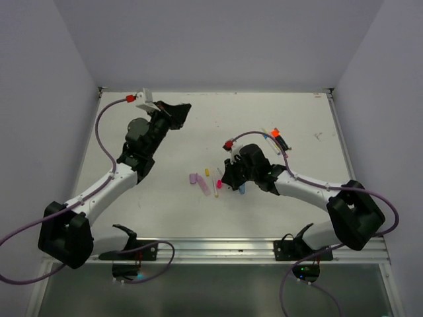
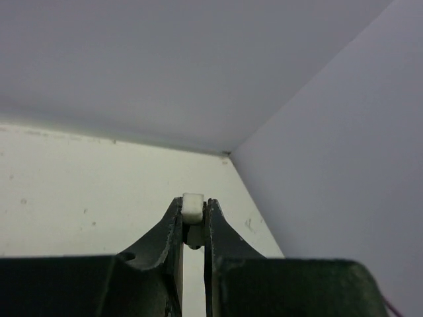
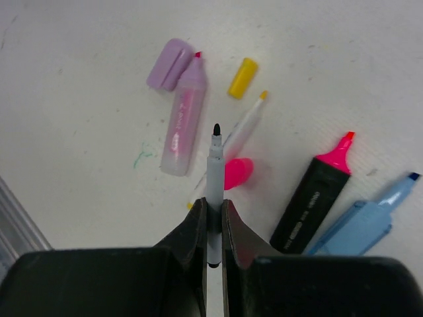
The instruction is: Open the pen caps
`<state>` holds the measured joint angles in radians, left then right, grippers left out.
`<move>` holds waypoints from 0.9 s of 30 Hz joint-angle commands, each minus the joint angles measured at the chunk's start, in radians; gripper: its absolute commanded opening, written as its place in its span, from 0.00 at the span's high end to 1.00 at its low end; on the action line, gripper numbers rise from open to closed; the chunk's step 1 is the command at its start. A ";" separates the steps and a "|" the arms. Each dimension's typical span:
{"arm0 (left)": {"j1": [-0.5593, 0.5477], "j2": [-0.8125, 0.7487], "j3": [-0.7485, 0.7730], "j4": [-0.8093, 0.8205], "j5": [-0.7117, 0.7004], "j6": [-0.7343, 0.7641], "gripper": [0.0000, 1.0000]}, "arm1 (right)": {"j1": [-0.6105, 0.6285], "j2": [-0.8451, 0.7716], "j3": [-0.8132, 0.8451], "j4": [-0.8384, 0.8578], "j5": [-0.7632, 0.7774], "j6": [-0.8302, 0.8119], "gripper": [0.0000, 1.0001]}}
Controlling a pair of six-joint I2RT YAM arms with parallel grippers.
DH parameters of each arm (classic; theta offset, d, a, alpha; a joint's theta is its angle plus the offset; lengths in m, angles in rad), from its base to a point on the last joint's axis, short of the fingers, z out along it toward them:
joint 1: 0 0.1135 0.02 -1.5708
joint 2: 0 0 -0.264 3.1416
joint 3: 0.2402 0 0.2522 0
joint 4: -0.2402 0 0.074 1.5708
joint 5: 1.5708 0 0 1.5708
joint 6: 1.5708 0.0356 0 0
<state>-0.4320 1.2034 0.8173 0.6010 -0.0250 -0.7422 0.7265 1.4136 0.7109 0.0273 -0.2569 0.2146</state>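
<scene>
Top view: the left arm reaches toward the far left of the table (image 1: 297, 112), and the left gripper (image 1: 184, 107) is lifted clear of the work, I judge to keep whatever it holds out of the other arm's way. The right gripper (image 1: 226, 179) sits low over the pen cluster (image 1: 208, 179) mid-table. A second group of pens (image 1: 277, 140) lies well apart near the far right, and I can't read its cap state from here. Left wrist view: the claw (image 2: 193, 218) is closed on a small white piece (image 2: 192, 206) pinched at the very fingertips. It is probably the cap of the pen in the other claw, though nothing marks it as such. Right wrist view: the claw (image 3: 213, 211) is clamped across the barrel of a thin pen (image 3: 215, 165), black tip bare and pointing away. A grip this low on the barrel suits holding the body fixed while a cap is pulled. On the table beyond, the caps lie loose: lilac cap (image 3: 168, 64) touching the nose of the lilac highlighter (image 3: 185, 122), yellow cap (image 3: 242, 69) just beyond the yellow-tipped thin pen (image 3: 246, 122), pink cap (image 3: 238, 173) beside my held pen. The black highlighter (image 3: 317, 201) with its pink tip and the blue highlighter (image 3: 370, 221) both show bare tips. The lilac and black barrels carry print, too small to read. This cluster looks done.
</scene>
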 commanded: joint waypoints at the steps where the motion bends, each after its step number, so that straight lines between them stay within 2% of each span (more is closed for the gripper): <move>1: -0.007 0.080 0.077 -0.221 0.121 0.037 1.00 | -0.056 -0.016 0.087 -0.075 0.172 0.071 1.00; 4: -0.013 0.180 0.114 -0.334 0.195 0.041 1.00 | -0.099 0.022 0.137 -0.102 0.196 0.114 1.00; 7: -0.030 0.339 0.221 -0.464 0.241 0.063 0.98 | -0.130 0.097 0.209 -0.124 0.200 0.149 1.00; 10: -0.066 0.448 0.298 -0.568 0.231 0.089 0.98 | -0.141 0.206 0.310 -0.174 0.203 0.163 1.00; 14: -0.094 0.538 0.319 -0.599 0.252 0.081 0.97 | -0.141 0.309 0.407 -0.185 0.219 0.187 1.00; 21: -0.111 0.625 0.327 -0.668 0.283 0.083 0.93 | -0.147 0.424 0.455 -0.191 0.203 0.198 1.00; 27: -0.123 0.690 0.325 -0.681 0.313 0.086 0.87 | -0.147 0.469 0.466 -0.184 0.163 0.197 0.93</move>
<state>-0.5449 1.8729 1.1027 -0.0551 0.2420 -0.6834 0.5858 1.8732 1.1316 -0.1608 -0.0719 0.3996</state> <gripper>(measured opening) 0.142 0.083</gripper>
